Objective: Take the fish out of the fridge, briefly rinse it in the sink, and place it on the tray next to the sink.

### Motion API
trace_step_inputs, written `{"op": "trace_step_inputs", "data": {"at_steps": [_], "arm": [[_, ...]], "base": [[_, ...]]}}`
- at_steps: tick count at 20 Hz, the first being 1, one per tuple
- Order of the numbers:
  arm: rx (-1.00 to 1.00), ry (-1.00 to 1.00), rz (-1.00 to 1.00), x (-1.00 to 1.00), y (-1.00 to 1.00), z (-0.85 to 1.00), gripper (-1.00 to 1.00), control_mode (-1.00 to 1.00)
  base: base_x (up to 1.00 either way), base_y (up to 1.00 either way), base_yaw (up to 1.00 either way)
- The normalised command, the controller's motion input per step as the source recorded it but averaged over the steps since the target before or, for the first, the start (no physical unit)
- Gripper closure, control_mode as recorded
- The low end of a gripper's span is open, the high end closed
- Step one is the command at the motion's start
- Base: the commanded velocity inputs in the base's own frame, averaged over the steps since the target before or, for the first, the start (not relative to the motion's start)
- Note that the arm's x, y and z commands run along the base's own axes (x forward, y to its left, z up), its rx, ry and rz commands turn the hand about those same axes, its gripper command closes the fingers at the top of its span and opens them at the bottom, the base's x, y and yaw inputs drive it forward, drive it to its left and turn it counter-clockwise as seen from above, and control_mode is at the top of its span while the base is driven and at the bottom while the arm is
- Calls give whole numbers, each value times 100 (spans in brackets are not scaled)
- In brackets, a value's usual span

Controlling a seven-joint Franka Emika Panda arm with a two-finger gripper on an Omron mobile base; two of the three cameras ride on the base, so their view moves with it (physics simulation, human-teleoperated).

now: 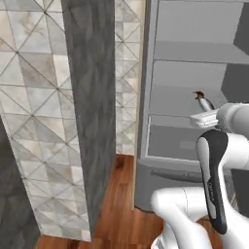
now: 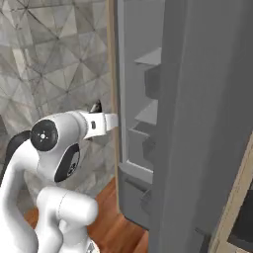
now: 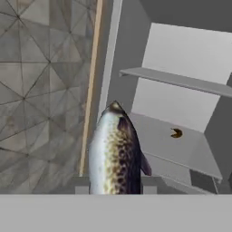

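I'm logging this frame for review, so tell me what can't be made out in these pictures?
- Fish: its tail end is cut off at the bottom of the hand view; in the left base view only its front end pokes past the hand.
- Small orange-brown item on a fridge shelf: too small to identify, hand view.
- Finger tips: partly hidden behind the fish, hand view.

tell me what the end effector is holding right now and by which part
The end effector is shut on the fish, gripping its lower body; the pointed end sticks up. Head or tail cannot be told.
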Motion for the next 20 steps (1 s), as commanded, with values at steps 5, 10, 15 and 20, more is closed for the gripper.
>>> {"op": "trace_step_inputs", "data": {"at_steps": [5, 10, 15, 20], "arm": [[0, 0, 0, 0, 0, 0, 100, 100], [0, 0, 0, 0, 0, 0, 100, 100], [0, 0, 0, 0, 0, 0, 100, 100], [0, 0, 0, 0, 0, 0, 100, 100]], "base": [[-26, -3, 93], [-26, -3, 94], [-27, -3, 93], [-18, 0, 95]]}}
